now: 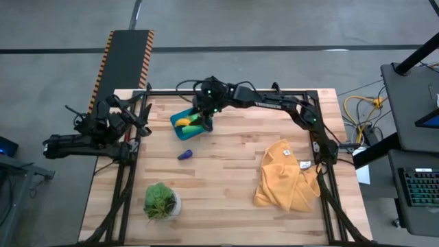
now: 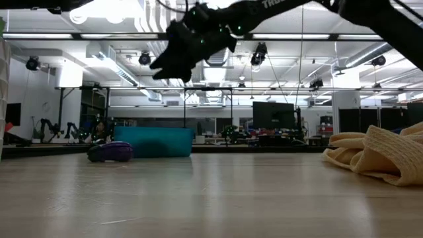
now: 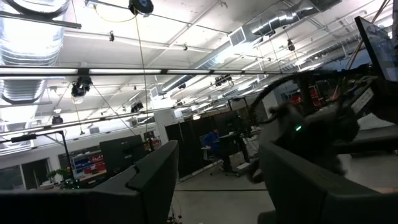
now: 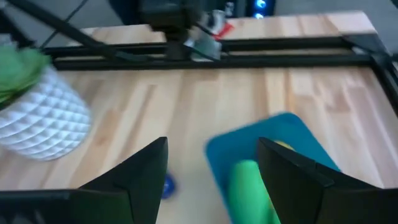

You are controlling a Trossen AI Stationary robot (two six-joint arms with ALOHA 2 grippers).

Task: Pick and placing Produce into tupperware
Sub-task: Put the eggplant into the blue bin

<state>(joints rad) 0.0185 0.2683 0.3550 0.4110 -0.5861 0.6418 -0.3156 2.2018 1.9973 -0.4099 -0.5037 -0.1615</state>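
Note:
The teal tupperware (image 1: 180, 115) stands at the table's far middle with a yellow banana (image 1: 182, 123) and a green piece (image 4: 249, 186) of produce inside. A purple eggplant (image 1: 185, 155) lies on the wood on the tub's near side. My right gripper (image 4: 211, 168) hovers open above the tub (image 4: 280, 140), slanting down, with nothing between its fingers. In the low view it (image 2: 168, 66) hangs well above the tub (image 2: 162, 141) and the eggplant (image 2: 111, 151). My left gripper (image 3: 217, 174) waits open at the table's left edge, pointing upward.
A mustard-yellow cloth (image 1: 285, 178) lies bunched at the right. A leafy plant in a white pot (image 1: 161, 201) stands near the front left. A dark metal frame (image 1: 226, 91) runs along the table's far edge. Bare wood lies between the tub and the cloth.

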